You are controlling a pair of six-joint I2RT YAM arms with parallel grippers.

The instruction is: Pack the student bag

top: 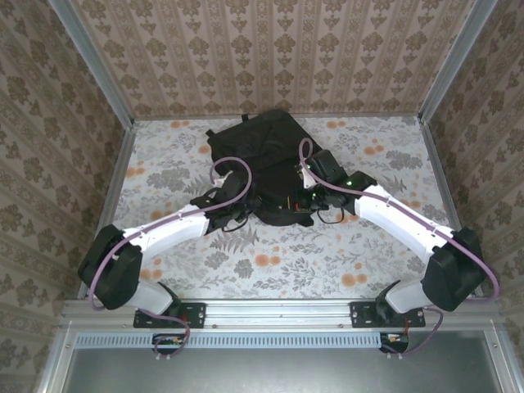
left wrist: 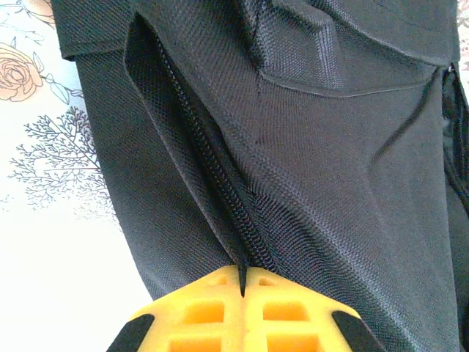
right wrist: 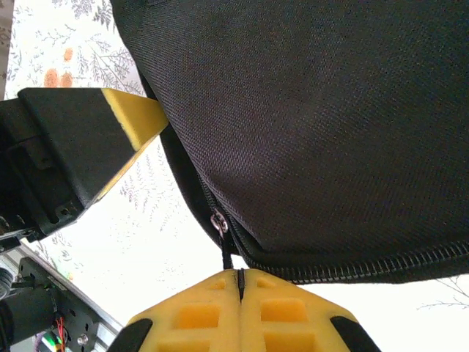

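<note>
student bag (top: 254, 151): black fabric, lying flat on the floral table (top: 344, 254), directly ahead of both grippers, with its near edge at their tips.
zipper (left wrist: 212, 183): runs up the bag's side, away from the left fingertips.
left gripper (left wrist: 242, 277): yellow fingers pressed together, pinching a thin fold of the student bag at the zipper line.
zipper pull (right wrist: 224, 253): thin black tab hanging from the slider (right wrist: 218, 222), leading straight into the right fingertips.
right gripper (right wrist: 239, 277): fingers closed tight on the zipper pull at the bag's lower seam, with the left gripper close beside it.
</note>
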